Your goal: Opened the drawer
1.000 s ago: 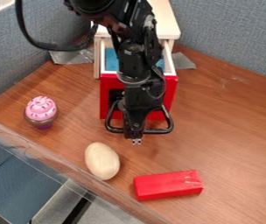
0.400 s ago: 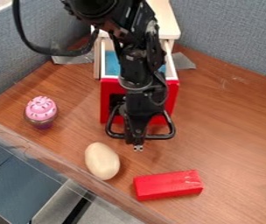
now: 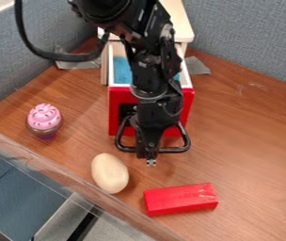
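1. The drawer point(image 3: 115, 103) was seen pulled out from the front of the pale cabinet point(image 3: 178, 19), and its blue inside was partly shown.
2. At its red front, the black handle point(image 3: 174, 150) was crossed by the gripper point(image 3: 150, 163), whose tip was placed just beyond the lower bar. The gripper was nearly closed.
3. The drawer was judged to be light and stiff, not fragile, and likely to be slid easily if pulled straight; by a sideways pull it could be jammed.
4. The handle was judged hard and rather slippery, so the middle of its bar was considered the best place to be hooked or held.
5. Nearer to the camera, the egg-shaped thing point(image 3: 109, 173) and the red block point(image 3: 180, 199) were laid on the table point(image 3: 252, 141); the toy cupcake point(image 3: 43, 117) was placed to the left of the picture.
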`<state>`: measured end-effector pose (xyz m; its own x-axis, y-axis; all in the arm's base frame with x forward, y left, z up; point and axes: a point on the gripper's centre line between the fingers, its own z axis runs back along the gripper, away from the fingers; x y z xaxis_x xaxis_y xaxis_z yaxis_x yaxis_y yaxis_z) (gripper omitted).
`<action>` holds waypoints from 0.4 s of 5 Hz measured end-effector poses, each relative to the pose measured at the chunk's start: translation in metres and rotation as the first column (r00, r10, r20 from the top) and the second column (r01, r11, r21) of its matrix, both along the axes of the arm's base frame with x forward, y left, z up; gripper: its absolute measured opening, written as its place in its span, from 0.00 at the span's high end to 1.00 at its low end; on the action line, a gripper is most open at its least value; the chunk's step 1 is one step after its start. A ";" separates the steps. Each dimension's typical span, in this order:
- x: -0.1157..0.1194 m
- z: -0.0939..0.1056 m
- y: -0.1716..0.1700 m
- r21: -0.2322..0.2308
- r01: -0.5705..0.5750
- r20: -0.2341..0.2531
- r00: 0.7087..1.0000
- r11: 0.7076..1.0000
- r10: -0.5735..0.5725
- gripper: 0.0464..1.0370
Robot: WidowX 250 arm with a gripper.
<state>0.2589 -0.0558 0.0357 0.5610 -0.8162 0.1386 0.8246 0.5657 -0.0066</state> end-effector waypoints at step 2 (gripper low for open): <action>-0.003 -0.001 0.000 0.009 0.002 0.005 1.000 1.000 -0.002 0.91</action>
<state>0.2562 -0.0559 0.0347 0.5585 -0.8186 0.1341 0.8259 0.5638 0.0020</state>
